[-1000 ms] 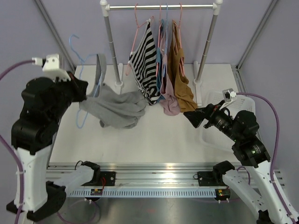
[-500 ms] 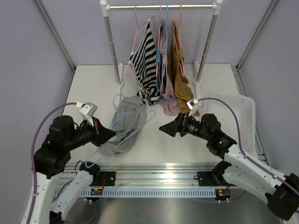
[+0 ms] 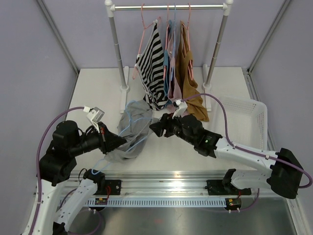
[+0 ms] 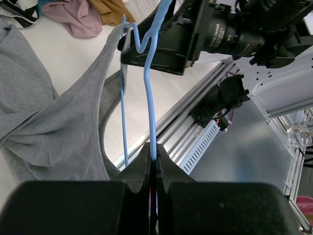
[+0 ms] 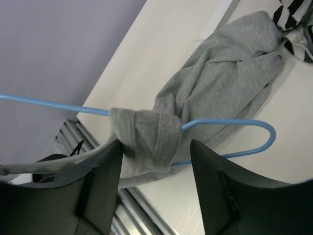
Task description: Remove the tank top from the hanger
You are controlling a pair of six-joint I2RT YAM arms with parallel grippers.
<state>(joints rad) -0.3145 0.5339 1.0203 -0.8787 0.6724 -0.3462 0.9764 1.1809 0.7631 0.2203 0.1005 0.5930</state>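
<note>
Tabletop seen from above: the grey tank top (image 3: 131, 129) lies crumpled on the white table (image 3: 93, 93), near the middle, threaded on the blue hanger (image 3: 140, 119). The left gripper (image 3: 116, 143) meets its near-left edge, and the right gripper (image 3: 155, 128) sits just right of it. At the far side a rack (image 3: 168, 7) carries other garments (image 3: 154, 68). A white basket (image 3: 247, 122) stands at the right.

Left wrist: the jaws are pinched tight on the hanger's wire, with grey fabric to the left.

Right wrist: the jaws stand wide, with a strap (image 5: 144, 137) bunched around the wire between them.
</note>
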